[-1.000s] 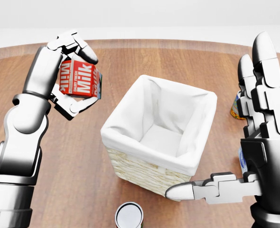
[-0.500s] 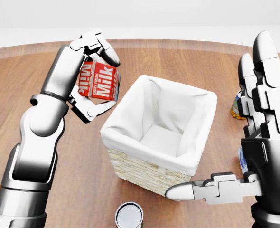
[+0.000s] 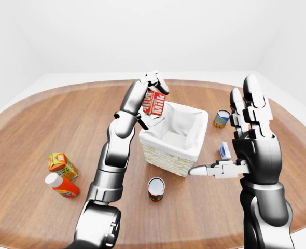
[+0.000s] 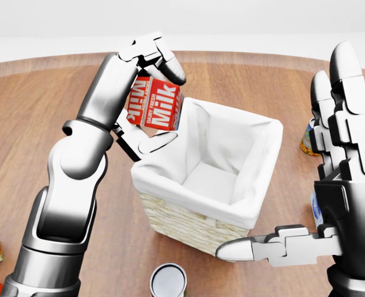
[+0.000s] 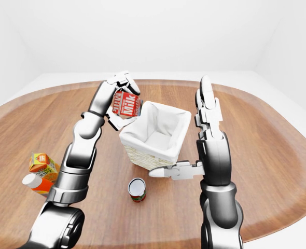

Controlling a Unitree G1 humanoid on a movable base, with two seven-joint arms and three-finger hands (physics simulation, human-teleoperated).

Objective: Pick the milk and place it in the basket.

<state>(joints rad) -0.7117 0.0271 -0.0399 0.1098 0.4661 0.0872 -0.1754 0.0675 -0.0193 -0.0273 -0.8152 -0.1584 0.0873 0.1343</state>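
Observation:
My left hand (image 4: 154,102) is shut on the red milk carton (image 4: 156,106), held in the air at the left rim of the basket. The basket (image 4: 170,176) is woven with a white cloth lining and stands mid-table, its inside showing only the lining. In the left-eye view the milk carton (image 3: 154,104) hangs over the basket's (image 3: 184,150) upper left corner. My right hand (image 4: 331,192) is raised at the right of the head view, open, fingers up and thumb pointing left below the basket, holding nothing.
A tin can (image 3: 156,188) stands on the table just below the basket. An orange juice carton (image 3: 59,163) and an orange bottle (image 3: 62,185) lie at the left. Another can (image 3: 221,119) and a small blue-white pack (image 3: 225,151) sit to the right of the basket.
My left hand has carried the milk carton rightward, from well left of the basket to its left rim. The right hand has not moved.

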